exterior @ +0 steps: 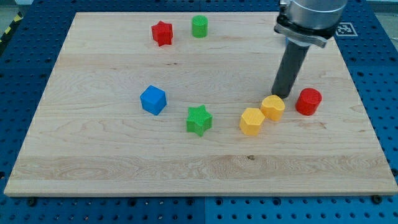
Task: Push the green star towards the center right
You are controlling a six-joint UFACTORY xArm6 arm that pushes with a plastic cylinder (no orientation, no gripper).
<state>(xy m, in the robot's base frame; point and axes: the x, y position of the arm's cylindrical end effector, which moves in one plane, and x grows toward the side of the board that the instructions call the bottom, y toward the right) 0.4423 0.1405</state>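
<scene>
The green star lies on the wooden board, a little below the middle. My tip stands to the star's right and slightly above it, well apart from it. The tip is just above a yellow block and left of a red cylinder. A second yellow block lies between the star and the first yellow block, touching that block.
A blue cube lies left of the star. A red star and a green cylinder sit near the view's top. The board rests on a blue perforated table.
</scene>
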